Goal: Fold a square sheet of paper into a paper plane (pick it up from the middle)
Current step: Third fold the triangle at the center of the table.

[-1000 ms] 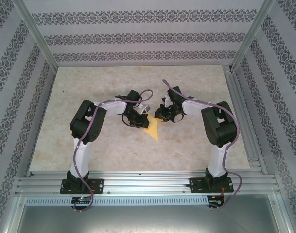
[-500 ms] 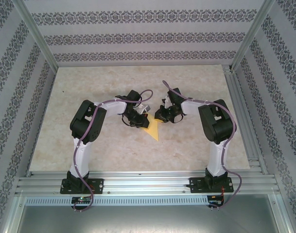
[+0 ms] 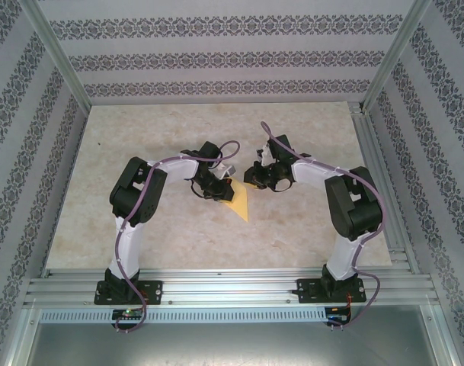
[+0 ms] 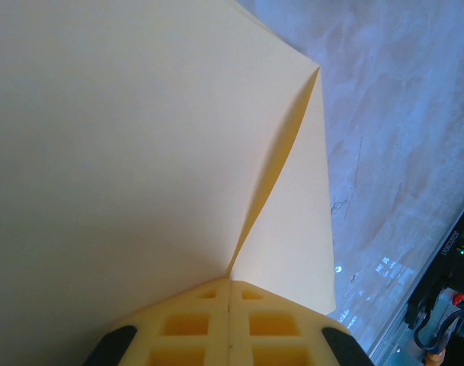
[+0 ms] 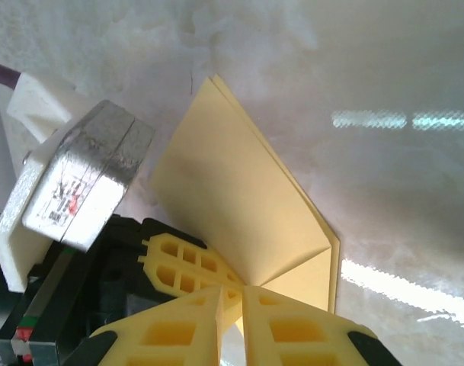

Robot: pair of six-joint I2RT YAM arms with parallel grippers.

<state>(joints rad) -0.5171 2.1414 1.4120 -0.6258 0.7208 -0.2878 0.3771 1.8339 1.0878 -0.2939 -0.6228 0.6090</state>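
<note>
- I have the left end effector [image 3: 219,188] near the middle of the counter [image 3: 140,137], and its fingers [image 4: 193,324] are pressed together on the sheet of paper [image 3: 240,203].
- From the left wrist camera, the pale-yellow sheet rises straight out of the line where those fingers meet. One broad panel spreads to the left and a narrower flap stands to the right, with a sharp crease running up between them.
- The right end effector [image 3: 254,180] sits just beside the left one, on the far right side of the paper, angled in towards it.
- From the right wrist camera, its fingers [image 5: 292,332] are nearly together with only a thin slit between them, held above the paper where two creases run down to the tips.
- In that same view the sheet looks folded double, with a point aimed up and away from me and layered edges showing along its right side.
- One finger of the left end effector touches the paper's lower left edge, below a silver block with a label [image 5: 83,179].
- From overhead, the paper lies between the two end effectors and narrows to a tip on the side towards the arm bases.
</note>
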